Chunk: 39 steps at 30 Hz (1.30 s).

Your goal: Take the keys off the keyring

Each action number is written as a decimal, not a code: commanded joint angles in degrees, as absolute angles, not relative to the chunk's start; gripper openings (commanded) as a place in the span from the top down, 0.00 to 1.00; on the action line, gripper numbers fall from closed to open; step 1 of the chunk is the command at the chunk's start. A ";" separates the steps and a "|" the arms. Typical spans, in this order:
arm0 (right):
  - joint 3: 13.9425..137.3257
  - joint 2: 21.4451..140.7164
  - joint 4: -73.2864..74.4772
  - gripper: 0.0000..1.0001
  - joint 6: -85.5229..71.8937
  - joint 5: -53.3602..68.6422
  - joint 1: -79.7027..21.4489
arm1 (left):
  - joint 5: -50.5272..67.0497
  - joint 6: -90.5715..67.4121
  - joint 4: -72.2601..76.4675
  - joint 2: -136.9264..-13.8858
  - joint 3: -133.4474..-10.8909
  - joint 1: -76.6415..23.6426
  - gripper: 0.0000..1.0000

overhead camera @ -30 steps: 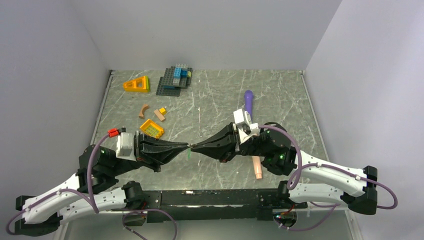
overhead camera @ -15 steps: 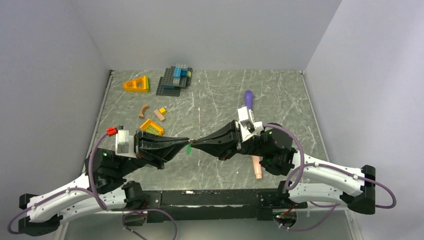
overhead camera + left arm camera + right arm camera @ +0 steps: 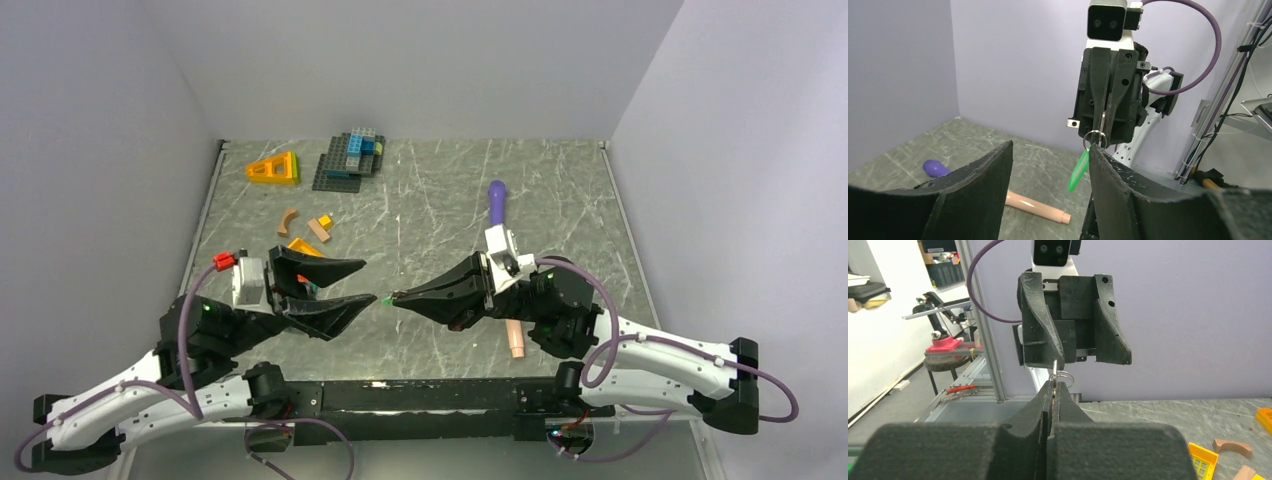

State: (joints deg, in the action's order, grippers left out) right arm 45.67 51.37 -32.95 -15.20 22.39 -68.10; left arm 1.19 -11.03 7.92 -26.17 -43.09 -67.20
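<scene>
My right gripper (image 3: 395, 297) is shut on the small silver keyring (image 3: 1095, 137), held above the table's middle. The ring (image 3: 1063, 377) pokes out past its tips beside a thin metal strip pinched edge-on; I cannot tell if that strip is the brass key. The green-headed key (image 3: 1078, 170) hangs from the ring and shows as a green speck (image 3: 386, 299) in the top view. My left gripper (image 3: 367, 281) faces it, open, with nothing between its fingers. Its right finger (image 3: 1128, 200) sits close beside the ring and green key.
A pink rod (image 3: 516, 340) lies under the right arm, with a purple object (image 3: 497, 200) behind it. Toy bricks sit at the back left: an orange wedge (image 3: 273, 168), a grey baseplate with blue bricks (image 3: 350, 160), tan pieces (image 3: 320, 228) and a yellow brick (image 3: 300, 245).
My left gripper was shut tip to tip with the right one at the ring; it has opened wide and let go. The ring and green key stay with the right gripper.
</scene>
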 commanded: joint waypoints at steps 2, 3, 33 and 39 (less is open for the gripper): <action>46.04 48.71 -30.51 1.00 -14.02 20.97 -68.46 | -2.09 -7.81 -1.16 -22.68 -48.09 -67.15 0.36; 46.38 48.56 -29.31 1.00 -13.79 21.23 -68.50 | -1.83 -7.25 -3.08 -22.19 -48.79 -67.15 0.35; 61.53 54.76 -2.60 1.00 -2.31 44.18 -68.42 | 30.11 7.08 -30.46 -38.03 -68.52 -67.15 0.26; 61.52 55.05 -2.93 1.00 -2.53 43.28 -68.43 | 30.23 6.91 -30.57 -39.72 -68.62 -67.15 0.32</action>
